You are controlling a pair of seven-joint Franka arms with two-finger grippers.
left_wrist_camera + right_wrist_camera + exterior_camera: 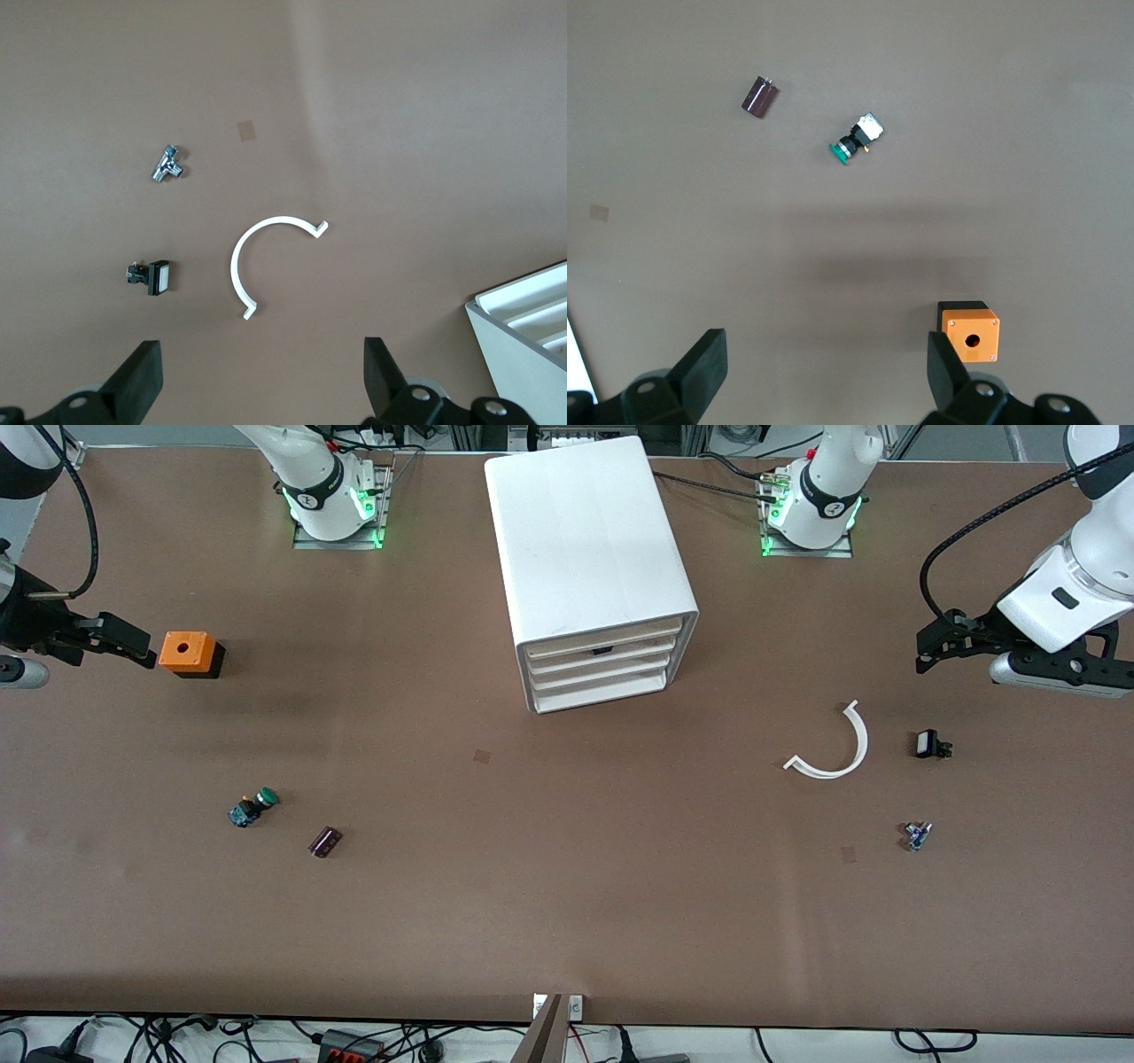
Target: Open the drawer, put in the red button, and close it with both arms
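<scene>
The white four-drawer cabinet (pixel 589 558) stands at the table's middle, near the robots' bases, and its corner shows in the left wrist view (pixel 523 341). All four drawers (pixel 602 664) are pushed in. No red button shows in any view. My left gripper (pixel 932 645) is open and empty, up over the table at the left arm's end; in its wrist view (pixel 263 381) only bare table lies between the fingers. My right gripper (pixel 133 642) is open and empty at the right arm's end, beside an orange box (pixel 188 653).
A green-capped button (pixel 253 807) (pixel 852 141) and a dark purple cylinder (pixel 325 841) (pixel 759 96) lie toward the right arm's end. A white curved strip (pixel 837 748) (pixel 252 257), a small black-and-white part (pixel 930 744) (pixel 152 275) and a metal fitting (pixel 917 835) (pixel 166 163) lie toward the left arm's end.
</scene>
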